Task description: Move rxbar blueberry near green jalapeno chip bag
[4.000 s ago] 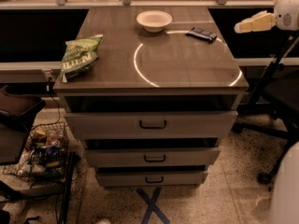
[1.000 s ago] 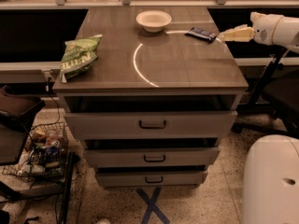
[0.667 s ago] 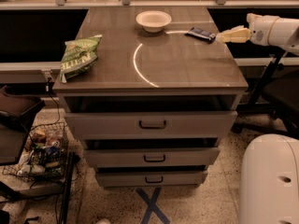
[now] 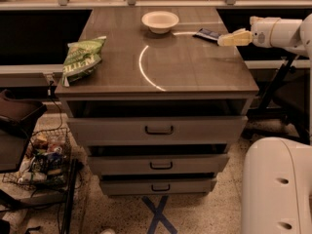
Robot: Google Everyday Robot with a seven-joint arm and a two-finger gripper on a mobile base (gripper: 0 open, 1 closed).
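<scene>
Navy-wrapped and flat, the rxbar blueberry point(image 4: 208, 33) lies on the surface point(image 4: 195, 67) just ahead of the tip of the pincer point(image 4: 223, 40). I cannot tell whether the two are touching. The pincer reaches in level over the surface's right edge, low and pointed at the bar, which looks like an approach for picking it up. Whether the pincer is wide or narrow cannot be told, and nothing appears to be held.

The green jalapeno chip bag point(image 4: 82, 57) sits well apart from the pincer, at the left edge of the surface, so a long carry remains. A white bowl point(image 4: 160, 21) stands ahead of the pincer, past the bar.

Four seconds ago the pincer hung off the surface, well clear of the bar. It has since closed in and gained a little more in the last second. The bar, bag and bowl have not shifted.
</scene>
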